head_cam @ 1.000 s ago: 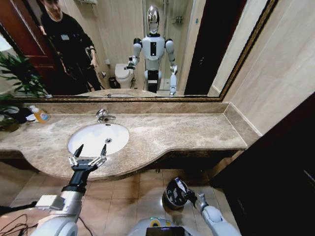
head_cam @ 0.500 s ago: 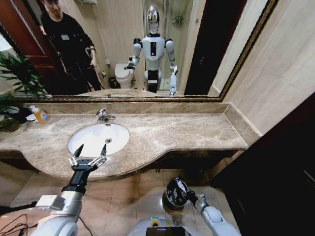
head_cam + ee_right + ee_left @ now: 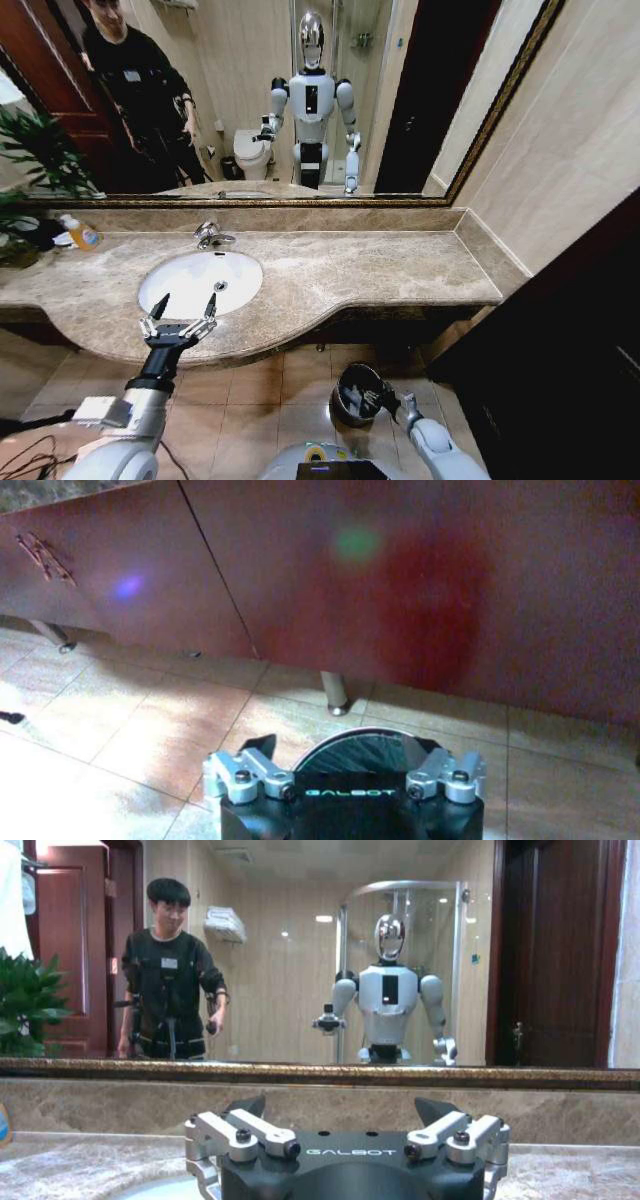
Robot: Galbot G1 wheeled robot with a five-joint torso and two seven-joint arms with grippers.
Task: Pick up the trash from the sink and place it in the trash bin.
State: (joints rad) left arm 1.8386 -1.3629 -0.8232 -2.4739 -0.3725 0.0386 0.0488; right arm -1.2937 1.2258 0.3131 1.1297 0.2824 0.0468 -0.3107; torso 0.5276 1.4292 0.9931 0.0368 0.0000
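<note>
The white oval sink [image 3: 200, 280] sits in the beige marble countertop [image 3: 350, 270]; the trash is out of view. My left gripper [image 3: 188, 300] hovers open over the sink's near rim with nothing between its fingers. The left wrist view shows the same gripper [image 3: 345, 1111] facing the mirror, with a sliver of the sink [image 3: 150, 1189] below it. The black trash bin [image 3: 356, 388] stands on the floor tiles below the counter. My right gripper [image 3: 384, 400] is right beside its rim. In the right wrist view that gripper [image 3: 345, 744] is open, with the bin's rim [image 3: 360, 751] just beyond its fingers.
A chrome faucet [image 3: 208, 236] rises behind the basin. A yellow-orange soap bottle [image 3: 80, 235] and a plant [image 3: 40, 150] stand at the counter's left end. Dark red cabinet fronts [image 3: 330, 570] with a metal leg [image 3: 336, 697] stand close behind the bin. A dark door [image 3: 560, 360] stands on the right.
The trash bin has not moved. The right gripper has opened wider. The left arm has not moved.
</note>
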